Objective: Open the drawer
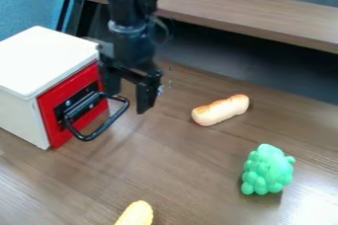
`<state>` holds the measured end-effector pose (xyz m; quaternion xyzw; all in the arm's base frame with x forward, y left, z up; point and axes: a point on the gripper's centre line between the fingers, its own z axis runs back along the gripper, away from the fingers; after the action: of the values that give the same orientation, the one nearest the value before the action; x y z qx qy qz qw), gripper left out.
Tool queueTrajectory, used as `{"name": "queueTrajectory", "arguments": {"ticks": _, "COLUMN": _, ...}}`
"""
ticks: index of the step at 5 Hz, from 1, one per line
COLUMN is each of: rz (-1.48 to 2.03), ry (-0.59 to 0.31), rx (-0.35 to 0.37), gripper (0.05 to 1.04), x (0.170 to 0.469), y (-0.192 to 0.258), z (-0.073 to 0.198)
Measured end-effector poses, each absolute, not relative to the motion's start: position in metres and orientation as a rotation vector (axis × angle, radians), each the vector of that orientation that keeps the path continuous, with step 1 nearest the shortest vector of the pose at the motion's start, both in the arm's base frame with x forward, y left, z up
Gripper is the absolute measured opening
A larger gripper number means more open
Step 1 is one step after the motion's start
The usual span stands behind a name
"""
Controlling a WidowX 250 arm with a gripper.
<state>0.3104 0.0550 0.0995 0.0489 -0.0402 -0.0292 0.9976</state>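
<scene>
The claw (pixel 128 102) gapes wide beside the handle (pixel 109 122), contact unclear, a yellow toy (pixel 137 214) cut off.

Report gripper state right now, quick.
Gripper: open, fingers apart, holding nothing; it is at the drawer's black handle, but whether a finger touches it can't be told.
</scene>
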Motion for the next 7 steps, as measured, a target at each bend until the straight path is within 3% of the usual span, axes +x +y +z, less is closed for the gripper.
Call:
{"name": "queueTrajectory", "arguments": {"ticks": 3, "rz": -0.020, "ry": -0.069, "rx": 0.122, "gripper": 0.999, "x": 0.307, "y": 0.072, "z": 0.054}}
{"name": "queueTrajectory", "arguments": {"ticks": 5, "rz": -0.029, "ry": -0.037, "rx": 0.080, "gripper": 0.999, "x": 0.309, "y": 0.067, "z": 0.025}}
{"name": "queueTrajectory", "arguments": {"ticks": 7, "rz": -0.109, "ry": -0.055, "rx": 0.055, "gripper": 0.999, "x": 0.317, "y": 0.045, "z": 0.025}}
